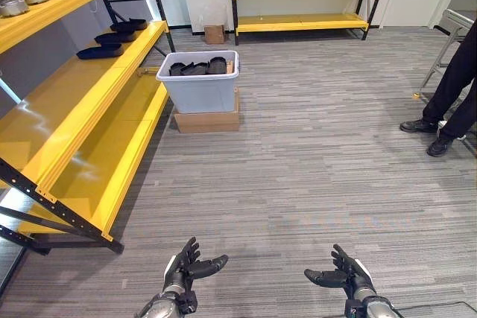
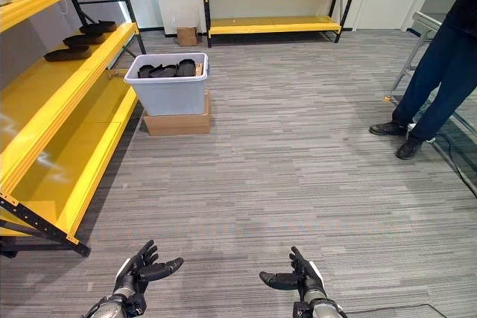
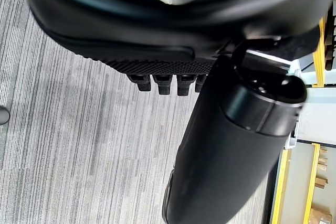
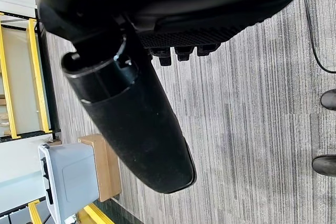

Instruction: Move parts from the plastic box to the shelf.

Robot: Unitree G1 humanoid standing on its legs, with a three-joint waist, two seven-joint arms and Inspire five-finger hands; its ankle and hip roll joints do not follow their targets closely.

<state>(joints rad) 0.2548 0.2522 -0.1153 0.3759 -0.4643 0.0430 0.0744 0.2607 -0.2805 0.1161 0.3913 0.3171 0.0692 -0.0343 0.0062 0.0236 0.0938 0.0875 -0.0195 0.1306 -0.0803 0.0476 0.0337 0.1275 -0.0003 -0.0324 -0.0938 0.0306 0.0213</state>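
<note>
Both my hands empty, fingers relaxed: left hand [image 1: 186,267] at 7 o'clock, right hand [image 1: 344,273] at 5. Parts [image 1: 197,68] sit in the box [image 1: 200,88] at 11 o'clock, beside the shelf [image 1: 89,102]. Risk: person [image 1: 455,87] at 2 o'clock standing still.

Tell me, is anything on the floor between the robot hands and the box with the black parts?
No. In the left eye view, bare grey carpet lies between the open left robot hand, the open right robot hand and the plastic box.
</note>
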